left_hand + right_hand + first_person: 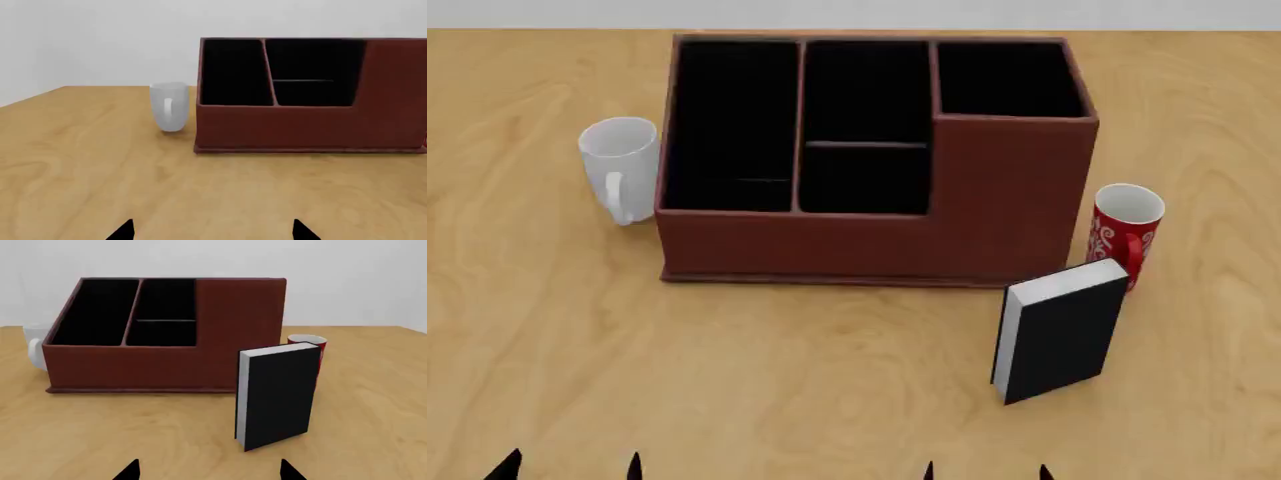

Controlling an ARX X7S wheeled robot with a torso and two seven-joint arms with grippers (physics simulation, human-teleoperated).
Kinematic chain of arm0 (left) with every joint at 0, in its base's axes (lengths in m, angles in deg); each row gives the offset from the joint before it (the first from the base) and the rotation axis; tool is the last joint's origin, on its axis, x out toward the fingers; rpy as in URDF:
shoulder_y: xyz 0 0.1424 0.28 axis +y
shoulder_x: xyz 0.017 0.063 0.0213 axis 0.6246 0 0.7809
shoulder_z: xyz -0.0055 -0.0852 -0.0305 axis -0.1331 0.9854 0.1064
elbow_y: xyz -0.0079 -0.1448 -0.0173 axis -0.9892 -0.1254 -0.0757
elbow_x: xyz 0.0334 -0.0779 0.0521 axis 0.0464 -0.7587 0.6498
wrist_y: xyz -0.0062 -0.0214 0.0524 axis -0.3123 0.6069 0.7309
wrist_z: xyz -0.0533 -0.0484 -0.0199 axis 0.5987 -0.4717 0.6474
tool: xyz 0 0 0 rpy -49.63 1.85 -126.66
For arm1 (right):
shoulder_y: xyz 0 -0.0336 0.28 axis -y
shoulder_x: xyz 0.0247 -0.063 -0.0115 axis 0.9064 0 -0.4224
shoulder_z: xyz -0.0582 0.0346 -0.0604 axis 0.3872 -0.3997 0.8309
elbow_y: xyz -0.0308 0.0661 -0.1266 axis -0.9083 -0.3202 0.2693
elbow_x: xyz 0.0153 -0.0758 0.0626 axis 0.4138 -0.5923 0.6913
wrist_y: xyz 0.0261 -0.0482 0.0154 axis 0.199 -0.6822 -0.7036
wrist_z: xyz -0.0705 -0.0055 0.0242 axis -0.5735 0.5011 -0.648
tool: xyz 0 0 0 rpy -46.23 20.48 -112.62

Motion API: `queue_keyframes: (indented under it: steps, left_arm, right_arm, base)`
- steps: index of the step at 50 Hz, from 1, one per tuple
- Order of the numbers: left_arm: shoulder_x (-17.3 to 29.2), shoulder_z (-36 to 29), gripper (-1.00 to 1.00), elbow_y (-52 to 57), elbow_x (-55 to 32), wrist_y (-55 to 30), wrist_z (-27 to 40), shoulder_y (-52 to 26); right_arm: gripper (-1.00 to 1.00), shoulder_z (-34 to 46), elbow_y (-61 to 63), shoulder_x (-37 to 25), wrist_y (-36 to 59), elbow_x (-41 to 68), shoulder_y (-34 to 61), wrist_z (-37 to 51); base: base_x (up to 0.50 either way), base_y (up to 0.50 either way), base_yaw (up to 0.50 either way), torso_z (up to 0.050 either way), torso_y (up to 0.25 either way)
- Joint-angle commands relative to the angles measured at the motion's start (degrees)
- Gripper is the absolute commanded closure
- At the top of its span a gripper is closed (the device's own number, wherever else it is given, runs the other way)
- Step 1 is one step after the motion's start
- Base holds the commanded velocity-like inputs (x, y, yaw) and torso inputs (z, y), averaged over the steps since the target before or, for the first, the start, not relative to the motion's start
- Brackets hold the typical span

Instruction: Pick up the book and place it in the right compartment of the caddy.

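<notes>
- Since the book (1060,331) stands upright on the worktop (761,380), untouched and just in front of the caddy's (868,240) right end, we judge the step in hand to be the reach and grasp, and the right gripper (210,472) is the one facing it.
- Its long axis runs vertically; in the head view the black cover faces us and slightly to the right, and the white page edges face left.
- We would bring the right gripper in low and level and close across the book's thickness, cover to cover, above its middle so it does not topple or swing.
- Only the fingertips of that gripper show, set well apart and holding nothing, so it reads as released; it is well short of the book.
- A red mug (1125,233) sits just behind the book on the right, near or touching it; we should avoid pushing the book back into it.
- The right compartment (1008,78) rises behind the book with the tallest walls, so we expect a clear lift above the rim before lowering the book in upright.
- The left gripper (213,232) is likewise spread wide and empty, facing the caddy's left half and a white mug (621,168); we would keep it out of the way.
</notes>
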Motion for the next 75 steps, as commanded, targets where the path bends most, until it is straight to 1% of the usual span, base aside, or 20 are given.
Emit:
queue_keyframes:
  steps: [1, 3, 8, 10, 15, 19, 26, 38, 52, 64, 65, 66, 67, 68, 70, 75]
  left_arm:
    - [0.60, -0.70, -1.00, 0.22, -0.60, -0.20, 0.70, 0.01]
    - [0.91, -0.31, -1.00, 1.53, -3.06, -0.84, 1.76, 1.16]
    - [2.03, -1.79, -1.00, 6.23, -3.78, 1.34, 2.87, 5.79]
    - [2.44, -2.46, -1.00, 6.23, -3.26, 2.75, 3.26, 6.73]
    - [3.38, -3.27, -1.00, 8.21, -4.95, 1.88, 2.85, 7.81]
    - [3.83, -3.87, -1.00, 9.25, -5.99, 0.01, 2.83, 7.42]
    - [4.34, -4.50, -1.00, 7.95, -6.62, -0.50, 3.36, 6.33]
    - [5.27, -5.53, -1.00, 9.09, -7.63, -2.10, 4.23, 6.14]
    - [6.32, -6.42, -1.00, 7.68, -8.37, -1.54, 5.16, 5.63]
    - [6.89, -7.09, -1.00, 7.08, -8.88, -3.00, 6.32, 4.26]
    - [6.90, -7.08, -1.00, 7.19, -8.88, -2.06, 6.32, 4.37]
    - [7.11, -7.34, -1.00, 7.52, -7.41, -2.76, 7.40, 4.14]
    - [7.29, -7.00, -1.00, 8.54, -8.54, -3.05, 6.99, 4.26]
    - [7.74, -6.77, -1.00, 9.77, -8.61, -3.30, 7.05, 4.16]
    - [8.25, -6.35, -1.00, 11.30, -9.16, -3.89, 7.09, 3.90]
    - [8.15, -7.36, -1.00, 9.39, -9.18, -2.17, 6.51, 3.90]
  right_arm:
    - [-1.00, 0.84, 0.72, -0.66, 0.62, 0.66, -0.11, 0.85]
    - [-1.00, 1.73, 0.67, -1.15, 1.04, 0.24, -1.14, 2.37]
    - [-1.00, 2.65, 5.71, -2.22, -0.14, 1.76, -6.12, 3.09]
    - [-1.00, 2.78, 6.03, -2.51, -0.48, 2.02, -7.32, 3.59]
    - [-1.00, 3.32, 8.08, -3.00, 0.57, 3.15, -8.53, 4.27]
    - [-1.00, 3.99, 7.99, -3.40, 1.00, 3.52, -8.09, 4.62]
    - [-1.00, 4.69, 6.22, -3.92, 0.81, 4.25, -7.19, 5.17]
    - [-1.00, 5.62, 6.49, -4.61, 1.65, 5.37, -6.81, 6.32]
    - [-1.00, 6.78, 4.73, -5.24, 1.08, 6.31, -5.93, 7.13]
    - [-1.00, 7.64, 4.01, -6.09, 0.82, 6.81, -5.21, 8.01]
    - [-1.00, 7.75, 4.25, -6.18, 0.87, 6.79, -5.18, 8.08]
    - [-1.00, 7.96, 5.05, -6.52, -0.40, 7.38, -5.58, 7.21]
    - [-1.00, 7.92, 5.52, -6.67, -0.50, 7.63, -5.73, 7.15]
    - [-1.00, 8.15, 5.78, -7.17, -2.86, 8.00, -6.24, 6.02]
    - [-1.00, 8.23, 6.16, -7.51, -3.36, 7.60, -6.33, 6.23]
    - [-1.00, 8.46, 5.13, -7.55, -3.72, 8.44, -5.95, 6.04]
  base:
    - [0.00, 0.00, 0.00, 0.000, 0.000]
    - [0.00, 0.00, 0.00, 0.000, 0.000]
    - [0.00, 0.00, 0.00, 0.000, 0.000]
    - [0.00, 0.00, 0.00, 0.000, 0.000]
    - [0.00, 0.00, 0.00, 0.020, 0.000]
    - [0.00, 0.00, 0.00, 0.050, 0.000]
    - [0.00, 0.00, 0.00, 0.050, 0.000]
    - [0.00, 0.00, 0.00, 0.050, 0.000]
    - [0.00, 0.00, 0.00, 0.050, 0.000]
    - [0.00, 0.00, 0.00, 0.050, 0.000]
    - [0.00, 0.00, 0.00, 0.050, 0.000]
    - [0.00, 0.00, 0.00, 0.021, 0.000]
    - [0.00, 0.00, 0.00, 0.000, 0.000]
    - [0.00, 0.00, 0.00, 0.000, 0.000]
    - [0.00, 0.00, 0.00, 0.000, 0.000]
    - [0.00, -0.30, 0.00, 0.000, 0.000]
